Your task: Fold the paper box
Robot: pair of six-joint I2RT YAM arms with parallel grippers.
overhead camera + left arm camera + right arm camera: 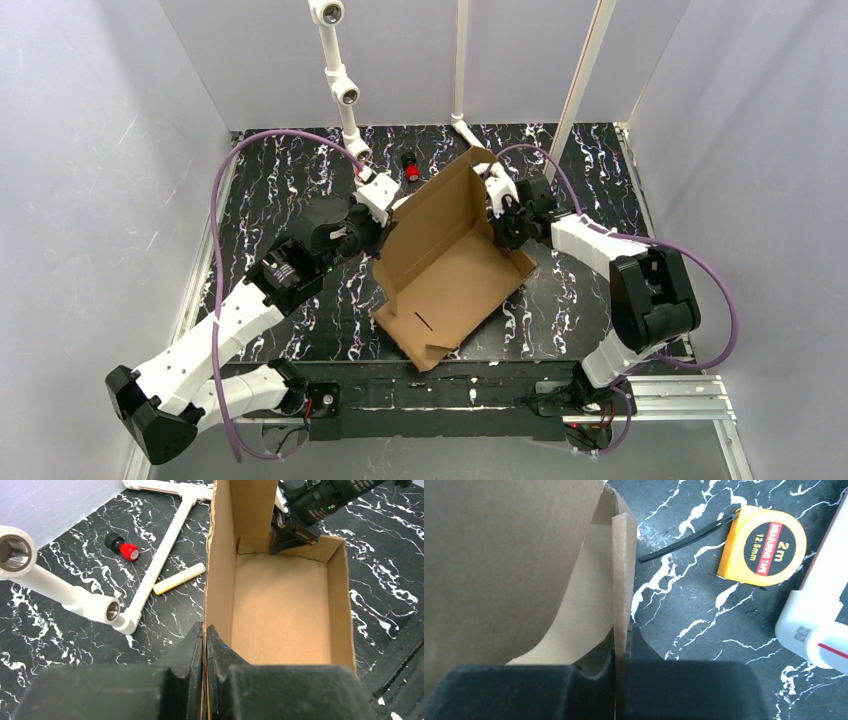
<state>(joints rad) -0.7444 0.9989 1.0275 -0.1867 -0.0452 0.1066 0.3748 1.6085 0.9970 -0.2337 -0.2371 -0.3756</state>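
Raising walls: your left gripper (205, 632) pinches the paper box (455, 270) at ten o'clock, right gripper (622, 652) at two; probably tuck flaps next.

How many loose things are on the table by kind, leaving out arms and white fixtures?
paper box: 1
yellow tape measure: 1
red-and-black small part: 1
pale yellow stick: 1
Total: 4
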